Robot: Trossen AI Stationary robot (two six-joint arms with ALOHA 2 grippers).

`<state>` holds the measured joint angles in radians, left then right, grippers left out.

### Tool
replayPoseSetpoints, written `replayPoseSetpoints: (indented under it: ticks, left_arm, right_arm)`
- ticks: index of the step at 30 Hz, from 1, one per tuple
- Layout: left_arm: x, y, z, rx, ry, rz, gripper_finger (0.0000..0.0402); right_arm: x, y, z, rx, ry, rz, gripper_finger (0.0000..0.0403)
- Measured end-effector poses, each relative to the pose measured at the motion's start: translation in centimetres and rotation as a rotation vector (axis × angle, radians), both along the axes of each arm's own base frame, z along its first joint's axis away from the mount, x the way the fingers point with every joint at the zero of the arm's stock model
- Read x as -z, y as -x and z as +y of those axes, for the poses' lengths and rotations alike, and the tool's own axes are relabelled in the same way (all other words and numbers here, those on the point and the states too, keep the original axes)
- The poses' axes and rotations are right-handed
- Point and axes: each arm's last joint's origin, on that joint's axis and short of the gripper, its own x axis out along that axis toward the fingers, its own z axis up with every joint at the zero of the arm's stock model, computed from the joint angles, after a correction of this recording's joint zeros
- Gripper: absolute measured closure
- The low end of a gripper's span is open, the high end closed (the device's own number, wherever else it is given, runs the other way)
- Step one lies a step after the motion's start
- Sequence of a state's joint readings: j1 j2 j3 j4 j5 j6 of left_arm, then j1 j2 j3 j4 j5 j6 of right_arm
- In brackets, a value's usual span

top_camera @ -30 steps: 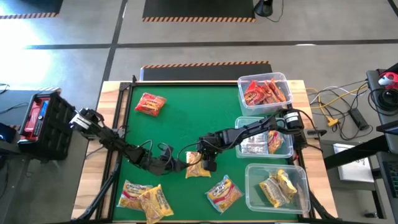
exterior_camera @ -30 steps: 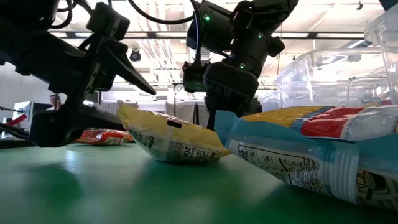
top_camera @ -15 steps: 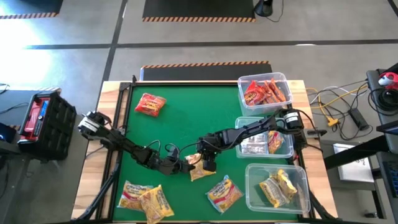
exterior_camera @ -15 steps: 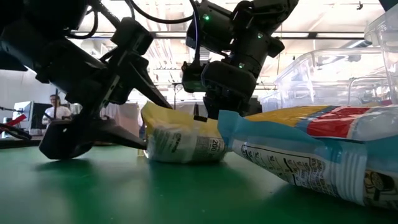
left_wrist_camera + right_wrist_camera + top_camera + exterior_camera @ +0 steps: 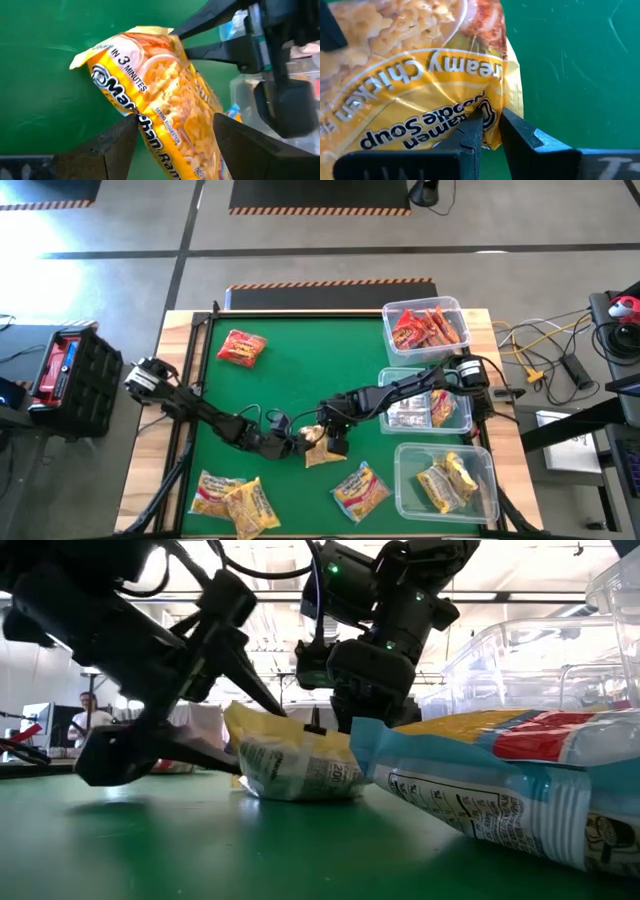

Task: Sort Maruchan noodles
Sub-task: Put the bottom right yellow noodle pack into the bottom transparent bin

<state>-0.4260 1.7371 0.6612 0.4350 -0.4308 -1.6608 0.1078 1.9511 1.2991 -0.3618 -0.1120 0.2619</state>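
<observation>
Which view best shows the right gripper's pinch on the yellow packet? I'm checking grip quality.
The right wrist view: the right gripper is nipping the yellow packet at its edge. The low view shows it standing behind the packet, contact hidden. The high view shows only the arms meeting. The left wrist view shows its fingers past the packet's far end.

Both arms reach low over the table's middle, meeting tip to tip. The left arm stretches in from its side, elbow bent, its gripper (image 5: 293, 442) spread wide — fingers (image 5: 107, 150) apart, one on each side of a yellow packet (image 5: 318, 448). The right arm folds in from the opposite side, wrist angled down, and the right gripper (image 5: 325, 438) sits just beside the left one — its fingers (image 5: 470, 132) nearly together, pinching the packet's edge.
</observation>
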Motion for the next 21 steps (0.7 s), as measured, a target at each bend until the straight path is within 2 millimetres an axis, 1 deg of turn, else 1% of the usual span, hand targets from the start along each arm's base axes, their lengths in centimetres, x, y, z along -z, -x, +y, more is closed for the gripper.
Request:
replayPoseSetpoints:
  ticks: [5,15,18,21]
  left_arm:
    - [0.6,-1.3,-0.1,0.005,0.006,0.014,0.0159]
    - [0.7,-1.6,0.1,0.019,0.002,0.012,0.0161]
    - [0.6,-1.7,0.1,0.018,-0.001,0.008,0.0175]
    - [0.6,-1.6,0.1,0.011,0.000,0.004,0.0203]
  right_arm:
    - [0.0,0.0,0.0,0.001,0.003,-0.002,0.0344]
    - [0.0,-0.2,0.1,0.008,-0.003,-0.020,0.0344]
    - [0.0,-0.2,0.1,0.010,-0.005,-0.020,0.0344]
    - [-0.2,-0.2,0.1,0.011,-0.007,-0.026,0.0344]
